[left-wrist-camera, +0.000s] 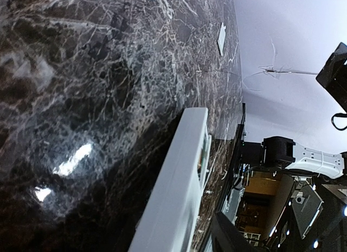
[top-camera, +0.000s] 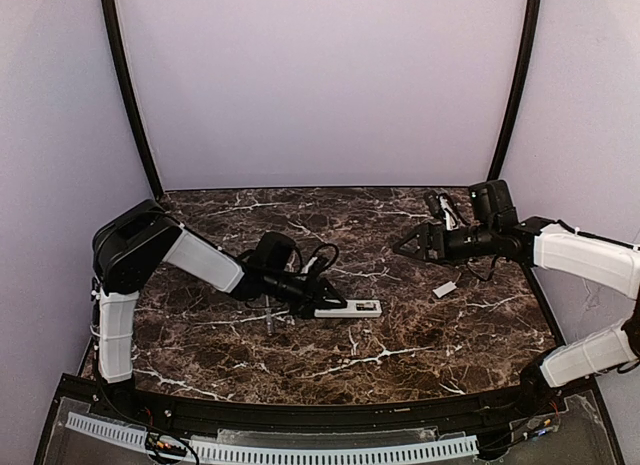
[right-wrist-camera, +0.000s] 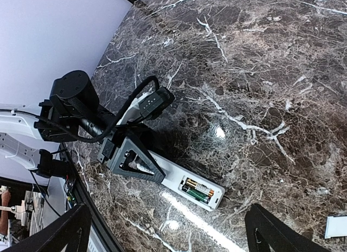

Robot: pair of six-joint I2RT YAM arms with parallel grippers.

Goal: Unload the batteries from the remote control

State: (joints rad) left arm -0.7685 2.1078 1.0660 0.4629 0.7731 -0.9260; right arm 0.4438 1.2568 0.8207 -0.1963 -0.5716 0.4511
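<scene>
The white remote control (top-camera: 350,309) lies flat on the marble table (top-camera: 400,355), back side up. Its battery bay is open, and two batteries (right-wrist-camera: 198,190), one gold-and-black and one green, sit inside it near the remote's free end. My left gripper (top-camera: 316,303) is partly open at the other end of the remote (right-wrist-camera: 173,175). In the left wrist view the remote (left-wrist-camera: 179,181) runs up from the bottom edge beside one dark finger (left-wrist-camera: 227,237). My right gripper (top-camera: 408,246) is open and empty, hovering above the table to the remote's far right, its fingers (right-wrist-camera: 65,230) spread wide.
The small white cover piece (top-camera: 445,289) lies flat on the table right of the remote; it also shows in the right wrist view (right-wrist-camera: 336,226). A thin grey stick tool (top-camera: 268,318) lies just left of the left gripper. Purple walls enclose the table.
</scene>
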